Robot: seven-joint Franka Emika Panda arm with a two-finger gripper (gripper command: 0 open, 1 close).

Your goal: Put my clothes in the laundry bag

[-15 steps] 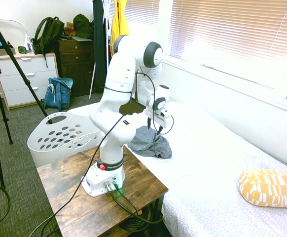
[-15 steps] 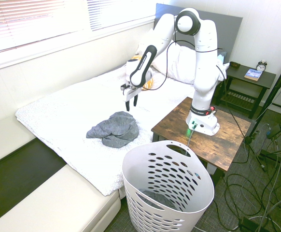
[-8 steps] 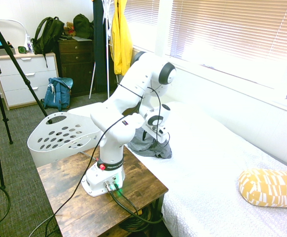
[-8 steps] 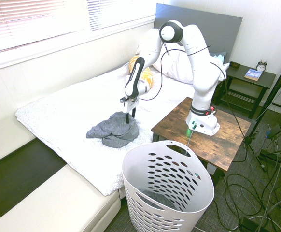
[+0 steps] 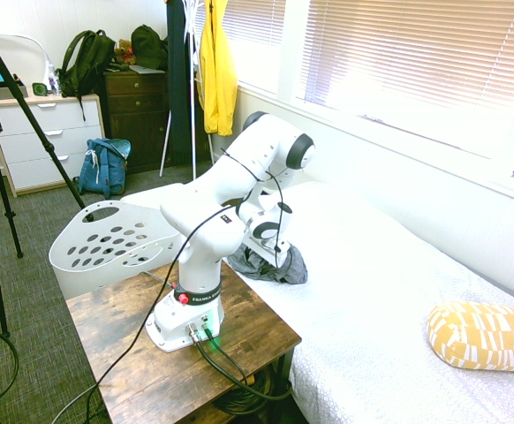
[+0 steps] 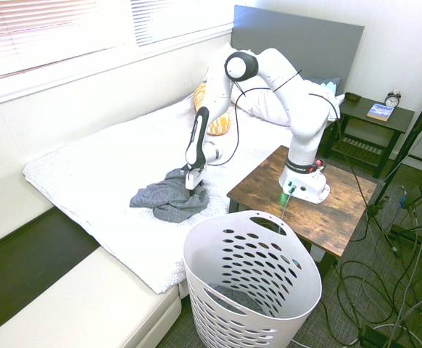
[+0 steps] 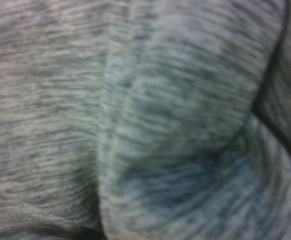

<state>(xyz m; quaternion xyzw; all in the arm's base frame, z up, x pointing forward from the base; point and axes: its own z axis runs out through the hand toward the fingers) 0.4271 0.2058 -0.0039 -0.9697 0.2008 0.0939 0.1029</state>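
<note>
Evidently, the grey garment (image 6: pixel 166 199) lies crumpled on the bed (image 6: pixel 95 167), beneath the claw (image 6: pixel 194 189), which stands wide open, its tips down in the folds, gripping nothing. A deep pinch of several layers should lift best. Count one garment there, one laundry basket (image 6: pixel 201 254) and one visible bundle of grey cloth (image 6: pixel 241 298) inside it.

The robot arm's base (image 5: pixel 185 322) bears "FRANKA" on its dark band; further lettering is too small.
</note>
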